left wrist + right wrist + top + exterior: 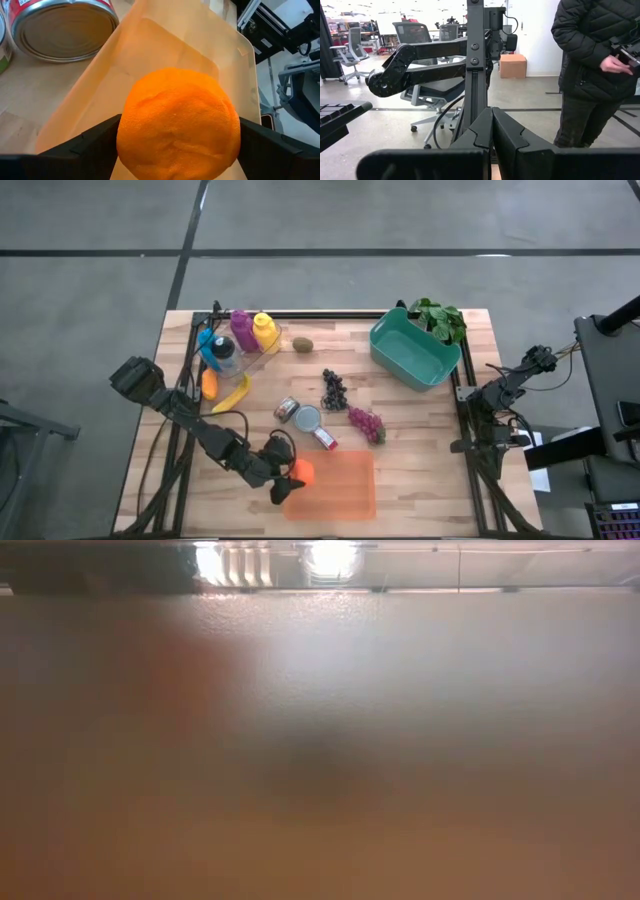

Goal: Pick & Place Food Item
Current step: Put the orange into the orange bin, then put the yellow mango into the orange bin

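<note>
Nearest the left wrist camera, an orange (177, 125) fills the gap between the two fingers (85, 147) of the left hand (290, 477), which grips it on both sides. The orange is at the left edge of an orange tray (340, 490) near the front of the bench (420, 450); whether it touches the tray cannot be told.

Behind the tray lie two cans: a red-labelled one (324, 437) on its side and another (287, 409) just beside it. Two grape bunches lie to their right, a dark one (334, 389) and a purple one (367, 423).

At the back left stand a clear bin (262, 352) holding a purple bottle (243, 328) and a yellow bottle (265, 330), with a blue-capped bottle (218, 352) alongside. A banana (232, 396) and a carrot (209, 384) lie in front of them. A kiwi (302, 345) rests near the bin. A teal tub (414, 350) stands at the back right, with greens (440, 318) just behind it.

Right hand (492, 145): fingers pressed together, empty, parked over the bench's right edge. A person (590, 65) in a dark jacket stands beyond it.
</note>
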Robot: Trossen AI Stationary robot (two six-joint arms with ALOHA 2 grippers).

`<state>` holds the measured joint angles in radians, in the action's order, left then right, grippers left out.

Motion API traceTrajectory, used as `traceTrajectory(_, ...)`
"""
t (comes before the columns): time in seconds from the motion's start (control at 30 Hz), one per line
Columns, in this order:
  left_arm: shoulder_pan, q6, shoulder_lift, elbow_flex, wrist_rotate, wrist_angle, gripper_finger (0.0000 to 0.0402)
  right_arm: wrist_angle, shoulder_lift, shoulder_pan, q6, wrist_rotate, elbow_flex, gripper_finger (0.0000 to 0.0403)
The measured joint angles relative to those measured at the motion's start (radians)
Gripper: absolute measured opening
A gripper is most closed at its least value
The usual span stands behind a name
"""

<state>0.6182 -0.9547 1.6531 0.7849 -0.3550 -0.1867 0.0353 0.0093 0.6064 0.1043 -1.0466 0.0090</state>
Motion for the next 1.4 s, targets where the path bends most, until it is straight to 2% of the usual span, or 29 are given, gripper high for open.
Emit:
traceTrajectory(0.7, -0.010, 0.012, -0.001, -0.004, -0.007, 0.034, 0.0345, 0.000, 0.000, 0.000, 0.000, 0.000, 0.000, 0.0008)
traceTrajectory(1.03, -0.011, -0.011, -0.001, -0.002, -0.006, 0.023, 0.0396, 0.000, 0.000, 0.000, 0.000, 0.000, 0.000, 0.0008)
traceTrajectory(1.4, -0.011, -0.014, -0.001, 0.004, 0.009, 0.024, 0.0390, 0.000, 0.000, 0.000, 0.000, 0.000, 0.000, 0.0008)
